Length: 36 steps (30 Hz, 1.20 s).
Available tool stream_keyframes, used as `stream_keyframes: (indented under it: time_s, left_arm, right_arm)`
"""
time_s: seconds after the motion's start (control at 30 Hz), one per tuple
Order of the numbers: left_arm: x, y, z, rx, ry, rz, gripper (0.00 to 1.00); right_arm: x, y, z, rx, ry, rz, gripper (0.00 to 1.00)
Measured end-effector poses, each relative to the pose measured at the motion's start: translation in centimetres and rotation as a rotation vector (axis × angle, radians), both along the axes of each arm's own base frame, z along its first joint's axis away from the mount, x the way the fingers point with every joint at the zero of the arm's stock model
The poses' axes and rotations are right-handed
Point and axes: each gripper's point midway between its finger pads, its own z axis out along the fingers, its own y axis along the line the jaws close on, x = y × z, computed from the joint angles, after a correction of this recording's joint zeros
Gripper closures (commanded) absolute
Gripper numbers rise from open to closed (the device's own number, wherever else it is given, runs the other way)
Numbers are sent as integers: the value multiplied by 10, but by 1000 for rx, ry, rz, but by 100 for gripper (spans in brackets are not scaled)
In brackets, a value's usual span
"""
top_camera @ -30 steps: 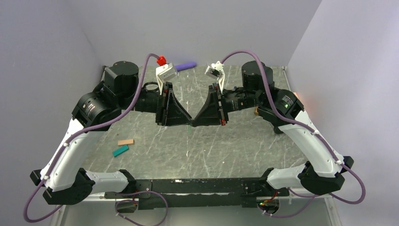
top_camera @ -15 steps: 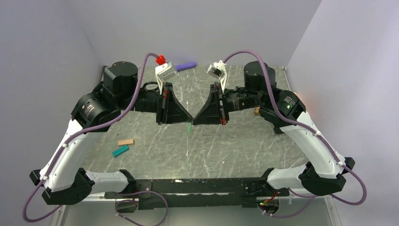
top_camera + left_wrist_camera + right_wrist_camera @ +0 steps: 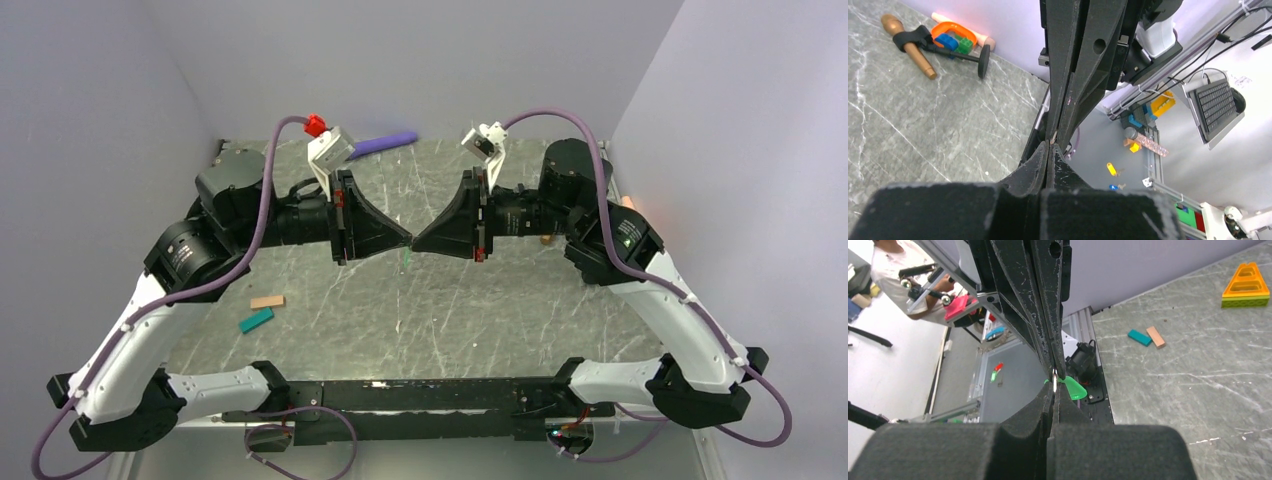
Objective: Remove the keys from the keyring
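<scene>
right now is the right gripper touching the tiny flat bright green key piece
Touching. The right wrist view shows the tiny flat bright-green key piece jutting out from behind the shut fingertips of the right gripper, with no gap.

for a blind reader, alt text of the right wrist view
The right arm's fingers, shut, meet the left arm's fingers tip to tip, a small green key poking out there. A teal block and a tan block lie on the table.

light bright, diffuse | shadows soft | wrist foregrounds seemingly soft-focus | edges mildly distorted
</scene>
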Motion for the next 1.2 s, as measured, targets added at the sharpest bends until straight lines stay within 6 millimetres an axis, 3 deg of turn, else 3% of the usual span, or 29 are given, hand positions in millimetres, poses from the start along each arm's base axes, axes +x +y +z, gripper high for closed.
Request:
stream_keyframes:
  time_s: [0.27, 1.2]
  left_arm:
    - [6, 4, 13, -61, -27, 66, 100]
    - [32, 20, 25, -223, 23, 287, 100]
  right_arm:
    - [7, 3, 14, 70, -2, -44, 100]
    - [30, 16, 28, 219, 47, -134, 100]
